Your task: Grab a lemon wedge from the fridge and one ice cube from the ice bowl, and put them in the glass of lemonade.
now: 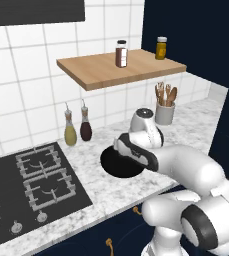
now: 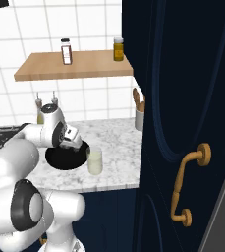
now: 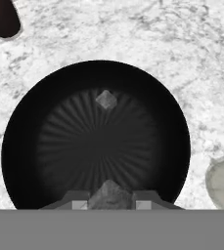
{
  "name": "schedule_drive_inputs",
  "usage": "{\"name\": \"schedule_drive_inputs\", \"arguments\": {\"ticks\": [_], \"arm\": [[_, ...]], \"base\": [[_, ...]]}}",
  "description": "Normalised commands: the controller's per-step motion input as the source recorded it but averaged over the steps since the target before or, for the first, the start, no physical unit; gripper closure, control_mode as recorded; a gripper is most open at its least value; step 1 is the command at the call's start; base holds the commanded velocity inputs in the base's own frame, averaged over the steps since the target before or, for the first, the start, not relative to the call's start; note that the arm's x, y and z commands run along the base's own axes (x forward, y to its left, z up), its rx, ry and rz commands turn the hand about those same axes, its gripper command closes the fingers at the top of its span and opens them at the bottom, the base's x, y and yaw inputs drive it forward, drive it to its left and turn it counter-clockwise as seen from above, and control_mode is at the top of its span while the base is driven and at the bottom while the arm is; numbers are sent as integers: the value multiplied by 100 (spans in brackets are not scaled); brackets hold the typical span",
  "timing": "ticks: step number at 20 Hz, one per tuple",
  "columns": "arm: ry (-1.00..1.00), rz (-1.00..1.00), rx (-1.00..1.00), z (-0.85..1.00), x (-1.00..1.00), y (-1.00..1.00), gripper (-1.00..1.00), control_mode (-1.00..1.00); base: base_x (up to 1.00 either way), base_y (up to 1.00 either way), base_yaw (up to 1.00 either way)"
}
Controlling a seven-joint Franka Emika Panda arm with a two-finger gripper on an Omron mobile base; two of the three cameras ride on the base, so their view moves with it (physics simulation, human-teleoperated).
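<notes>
While the arm leaned out over the marble surface (image 1: 106, 195), the end effector (image 3: 110, 201) hung above the ice bowl (image 3: 20, 146), its fingertips (image 3: 79, 204) drawn in tight against a small grey ice cube (image 3: 109, 191) held between them. A second ice cube (image 3: 106, 99) lay on the bowl's ribbed floor, well apart from the first and toward the far rim. The bowl sat a little way in from the surface's front edge, with bare marble on all sides of it. The glass of lemonade (image 2: 95, 162) stood upright just beside the bowl's rim; I could not quite tell whether they touched. To its right the navy cabinet door (image 2: 182, 98) closed that side off. The cooktop (image 1: 26, 185) lay well apart on the left, two bottles (image 1: 78, 128) near the tiled wall.
</notes>
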Motion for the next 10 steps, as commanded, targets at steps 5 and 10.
{"name": "schedule_drive_inputs", "arguments": {"ticks": [5,10], "arm": [[5,-12,-1,97,-23,-87,100,-100],[5,-5,-6,38,-5,-41,100,-100]], "base": [[0,0,0],[0,0,0]]}}
